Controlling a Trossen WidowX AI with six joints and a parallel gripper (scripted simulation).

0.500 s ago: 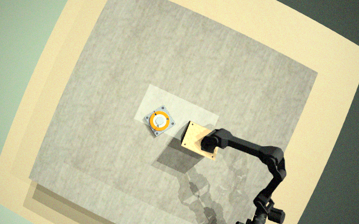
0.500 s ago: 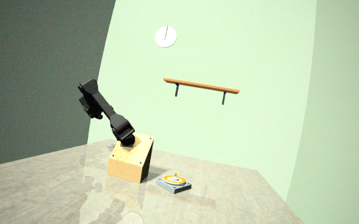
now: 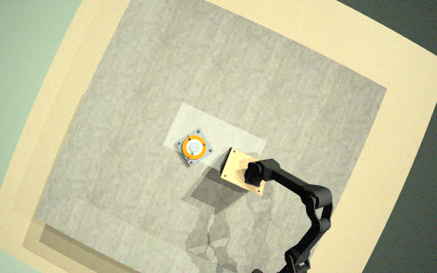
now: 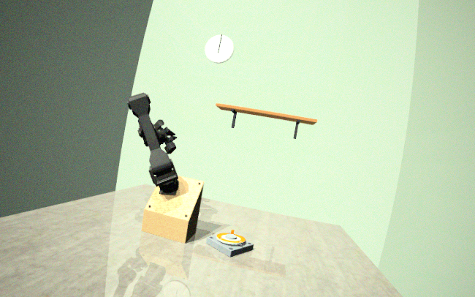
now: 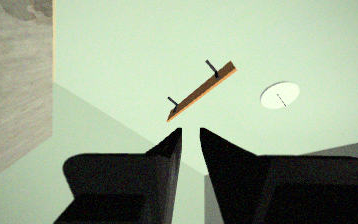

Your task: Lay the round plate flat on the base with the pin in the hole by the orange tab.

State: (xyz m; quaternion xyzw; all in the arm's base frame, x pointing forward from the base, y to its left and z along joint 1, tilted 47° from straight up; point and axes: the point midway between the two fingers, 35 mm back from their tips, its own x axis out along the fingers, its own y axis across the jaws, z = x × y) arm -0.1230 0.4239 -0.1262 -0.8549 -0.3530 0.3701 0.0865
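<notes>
plate (image 3: 193,146): orange ring around a white centre, on the grey base (image 3: 204,158) out on the table, just off the corner of the wooden block. Tilt not resolvable from the top view.
handling: looks rigid, thin and light; probably slick on the faces. Should spin freely on the post, so a sideways nudge will do, no need to lift.
orange tab (image 4: 232,232): stands up from the ring's far edge in the exterior view. Best purchase: pinch it or push against its side.
pin/hole: too small to make out.
base: square, screw at each corner; likely stays put under a light push.
wooden block (image 4: 172,215): carries the arm's foot.
gripper (image 5: 190,133): fingers nearly together, nothing between them; aimed up at the wall shelf (image 5: 201,91), well away from the plate.
</notes>
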